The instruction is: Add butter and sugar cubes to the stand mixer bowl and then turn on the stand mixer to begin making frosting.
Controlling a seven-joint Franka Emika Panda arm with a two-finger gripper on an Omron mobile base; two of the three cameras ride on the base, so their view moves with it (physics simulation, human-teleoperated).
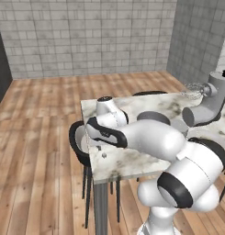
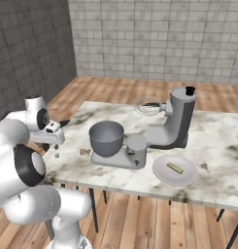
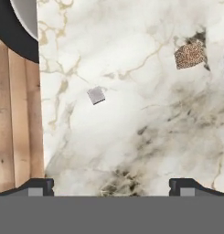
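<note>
Sugar, one tan-brown cube (image 3: 189, 55), lies loose on the marble table (image 3: 131, 137) toward the upper right of the hand view; in the right base view it sits just left of the mixer (image 2: 161, 131) base, near the bowl (image 2: 106, 138). Closer to the hand's centre lies a small grey cube (image 3: 96, 95), apart from the brown one; whether it is sugar cannot be told. Butter (image 2: 175, 168) rests on the white plate (image 2: 161, 176) to the mixer's right, well apart from the arm. The gripper (image 3: 111, 185) hangs over the table's left corner with fingers spread wide and nothing between them. Risks, as judged: the hand is lined up nearer the grey cube than the brown one, so a straight descent may pick the wrong item or close on bare marble. Both cubes are tiny; a slightly off-centre close could flick one away, and the table edge with a chair (image 3: 13, 32) beyond it lies close on that side. The raised whisk (image 2: 148, 107) overhangs near the bowl and may obstruct a drop.
</note>
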